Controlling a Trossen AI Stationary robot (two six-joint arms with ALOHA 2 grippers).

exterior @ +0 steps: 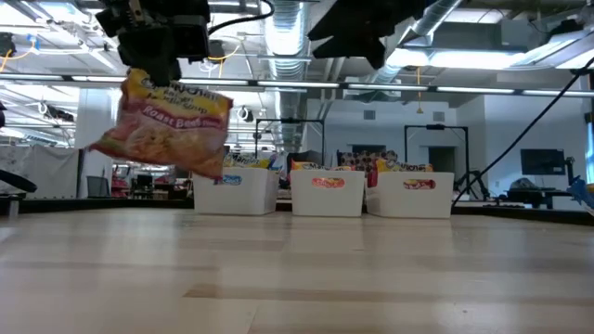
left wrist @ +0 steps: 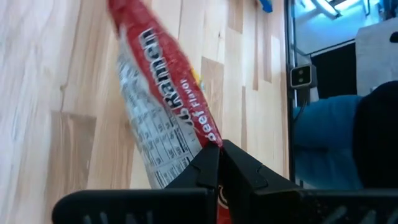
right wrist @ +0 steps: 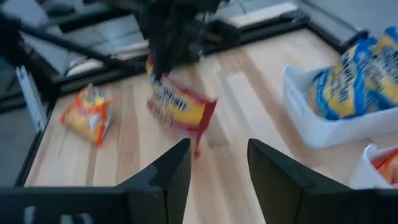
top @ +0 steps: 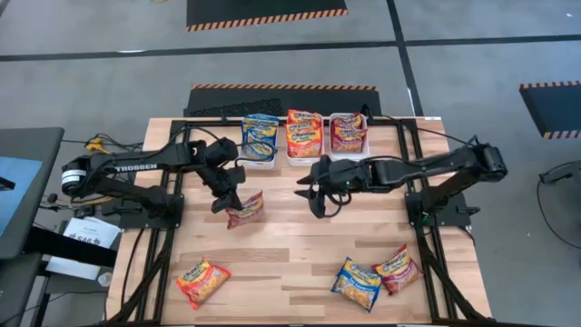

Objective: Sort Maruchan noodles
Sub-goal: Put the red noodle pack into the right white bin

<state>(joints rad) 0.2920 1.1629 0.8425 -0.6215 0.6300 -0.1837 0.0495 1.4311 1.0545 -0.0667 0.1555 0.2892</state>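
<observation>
Three white trays [top: 260, 160] holding sorted ramen packets; four loose packets: two dark red [top: 245, 210], one orange-red [top: 202, 281], one blue [top: 357, 282]; two arms.

Dark red packet [right wrist: 180, 107] hangs from the far gripper [right wrist: 160, 67] (fingers pinched); orange packet [right wrist: 87, 113] lies beyond.

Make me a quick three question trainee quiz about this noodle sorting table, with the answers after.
1. True or false: the left gripper holds a dark red packet clear of the table.
2. How many white trays stand in the row at the table's far edge?
3. Which packet lies alone at the near left: A blue, B orange-red, C dark red?

Key: 1 true. 2 three. 3 B.
</observation>
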